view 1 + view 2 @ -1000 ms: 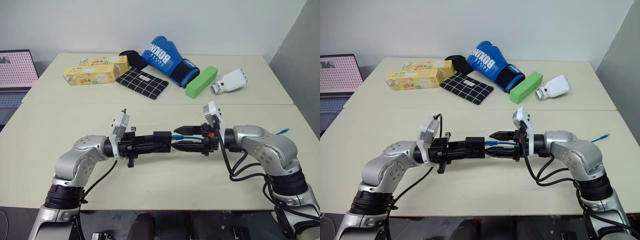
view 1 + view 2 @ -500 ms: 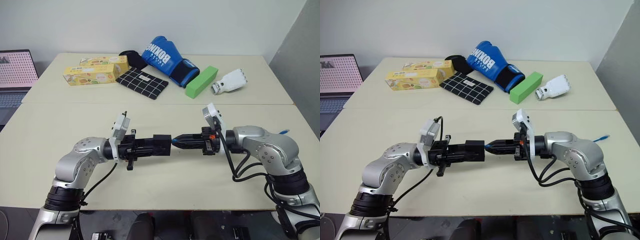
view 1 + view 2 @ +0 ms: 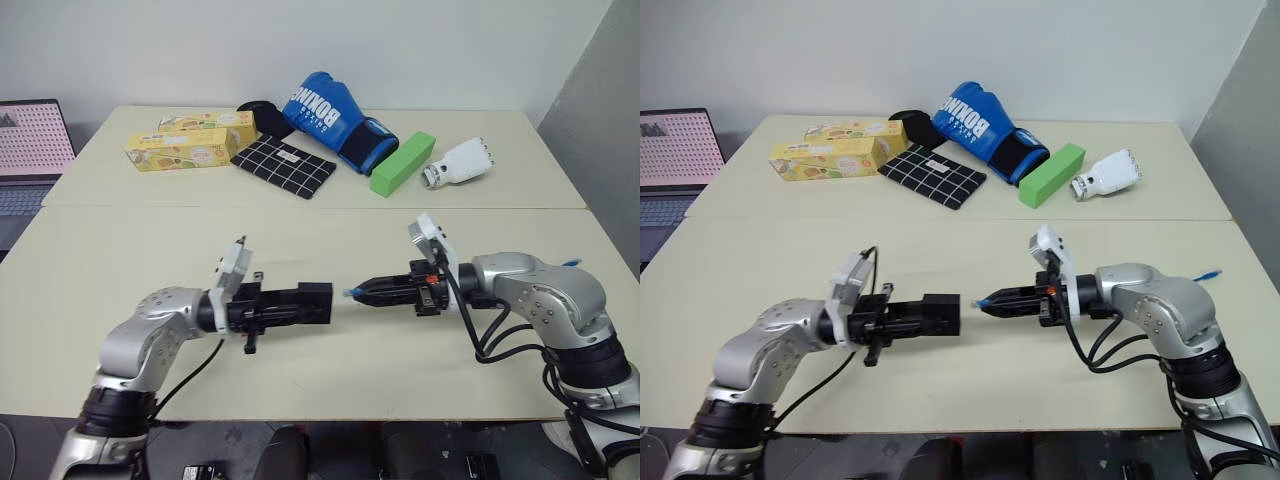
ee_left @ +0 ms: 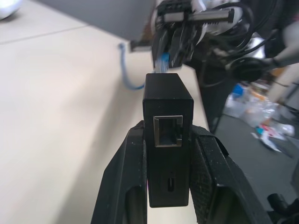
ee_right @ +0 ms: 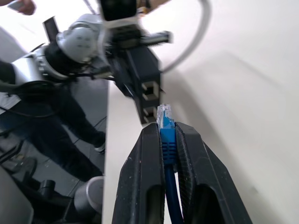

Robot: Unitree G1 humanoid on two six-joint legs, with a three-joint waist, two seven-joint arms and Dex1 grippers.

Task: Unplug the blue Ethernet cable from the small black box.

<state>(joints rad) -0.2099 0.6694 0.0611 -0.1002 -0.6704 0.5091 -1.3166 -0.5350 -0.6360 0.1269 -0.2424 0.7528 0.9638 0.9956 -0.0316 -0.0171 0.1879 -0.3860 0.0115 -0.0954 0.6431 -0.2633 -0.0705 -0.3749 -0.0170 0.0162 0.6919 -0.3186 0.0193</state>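
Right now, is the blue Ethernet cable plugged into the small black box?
No, the clear plug of the blue Ethernet cable sits apart from the small black box, whose port is empty.

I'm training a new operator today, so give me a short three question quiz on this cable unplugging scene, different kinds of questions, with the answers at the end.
1. True or false: the blue Ethernet cable is plugged into the small black box.
2. Which gripper is shut on the cable? A) left gripper B) right gripper C) neither
3. Fill in: the port on the box, facing the left wrist camera, is ____.

Key
1. False. A gap of bare table separates the clear plug from the box.
2. B. The right gripper pinches the cable just behind its plug; the left gripper is shut on the box.
3. Empty.
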